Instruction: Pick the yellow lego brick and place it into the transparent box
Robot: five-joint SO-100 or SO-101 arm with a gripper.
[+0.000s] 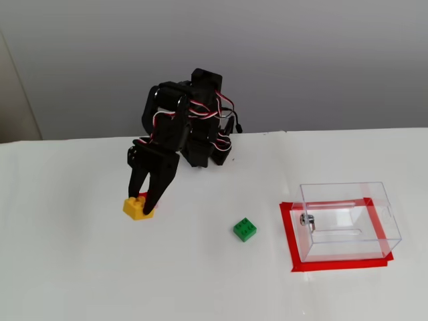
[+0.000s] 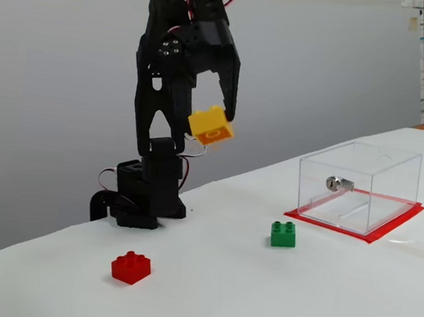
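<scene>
My gripper (image 1: pixel 142 204) is shut on the yellow lego brick (image 1: pixel 137 208). In a fixed view the gripper (image 2: pixel 213 125) holds the tilted brick (image 2: pixel 211 126) well above the table, left of the middle. The transparent box (image 1: pixel 342 195) stands open-topped on the right, with a small metal fitting on its left wall. It also shows in a fixed view (image 2: pixel 380 179), far to the right of the gripper and lower.
A green brick (image 1: pixel 245 229) (image 2: pixel 283 234) lies between the arm and the box. A red brick (image 2: pixel 131 266) lies on the table below the gripper, and in one view only its edge (image 1: pixel 142 196) shows behind the yellow brick. Red tape (image 1: pixel 334 266) frames the box. The arm's base (image 2: pixel 145 197) stands at the table's back edge.
</scene>
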